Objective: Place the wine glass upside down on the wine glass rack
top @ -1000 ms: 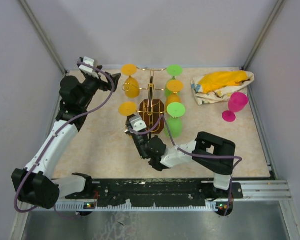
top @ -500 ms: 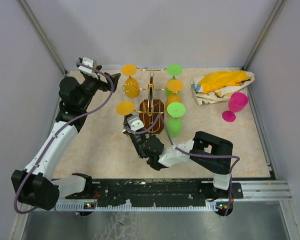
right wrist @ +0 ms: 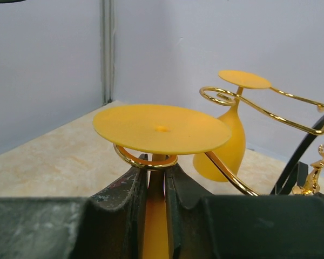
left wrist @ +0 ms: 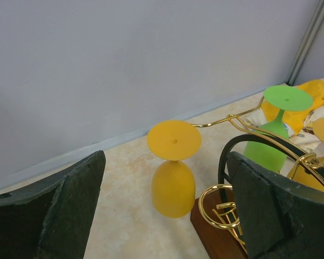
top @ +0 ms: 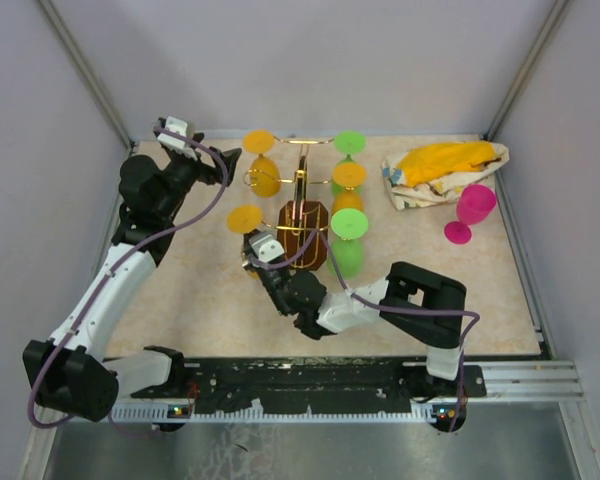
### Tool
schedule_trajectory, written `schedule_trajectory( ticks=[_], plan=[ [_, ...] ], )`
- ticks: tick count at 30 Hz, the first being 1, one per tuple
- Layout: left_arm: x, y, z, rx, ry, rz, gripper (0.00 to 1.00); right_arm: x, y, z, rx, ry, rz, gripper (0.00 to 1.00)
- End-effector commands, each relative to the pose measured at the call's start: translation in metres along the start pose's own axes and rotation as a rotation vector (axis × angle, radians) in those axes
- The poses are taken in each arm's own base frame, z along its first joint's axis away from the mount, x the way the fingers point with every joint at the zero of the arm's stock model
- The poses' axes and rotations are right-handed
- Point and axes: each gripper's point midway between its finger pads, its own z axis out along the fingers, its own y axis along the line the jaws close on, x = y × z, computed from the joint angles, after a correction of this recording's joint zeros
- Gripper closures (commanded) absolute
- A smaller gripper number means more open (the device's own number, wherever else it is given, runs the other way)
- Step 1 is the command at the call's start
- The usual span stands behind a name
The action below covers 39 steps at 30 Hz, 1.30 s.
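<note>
The right claw (right wrist: 156, 181) is closed down narrow on the stem of the orange wine glass (right wrist: 161, 128), its two dark fingers (right wrist: 124, 194) pressed against the stem from either side. The glass is upside down, with its flat round foot on top. Just under the foot a curled gold loop arm (right wrist: 146, 160) of the wine glass rack (top: 301, 180) wraps round the stem. From above, this glass (top: 245, 218) sits on the near left side of the rack, and the right claw (top: 255, 258) reaches it from the near edge of the counter (top: 200, 290).

The rack stands at the middle of the counter, toward the far edge, on its dark brown wooden base (top: 302, 238). Four more glasses hang inverted from it:
- an orange one (top: 262, 172) at the far left
- a green one (top: 349, 141) at the far right
- an orange one (top: 349, 174) just nearer than that
- a green one (top: 348, 252) at the near right

The left claw (top: 220, 160) hovers by the far left corner, spread wide and gripping nothing. Its wrist camera looks between its fingers (left wrist: 54, 216) at the far left orange glass (left wrist: 173, 172).

A pink glass (top: 472, 210) stands upright near the right edge. A crumpled yellow and white cloth (top: 445, 168) sits just beyond it in the far right corner.
</note>
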Motion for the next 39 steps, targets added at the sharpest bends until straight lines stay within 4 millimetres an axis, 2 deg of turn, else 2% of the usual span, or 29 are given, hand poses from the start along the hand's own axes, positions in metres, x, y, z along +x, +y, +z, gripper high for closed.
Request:
schedule_trajectory(
  ticks=[1,15,23,39],
  plan=[
    [-0.016,0.0,-0.006,0.0,-0.051,0.001,0.01,-0.03,0.027,0.007,-0.113,-0.078,0.072,0.82],
    [-0.017,-0.002,-0.005,0.01,-0.055,-0.002,0.01,-0.029,0.012,0.009,-0.03,-0.065,0.053,0.79],
    [-0.016,-0.002,-0.005,0.009,-0.054,-0.002,0.01,-0.031,0.016,0.01,-0.046,-0.073,0.052,0.73],
    [-0.015,-0.001,-0.005,0.005,-0.053,0.001,0.01,-0.038,0.033,0.01,-0.141,-0.105,0.058,0.72]
  ],
)
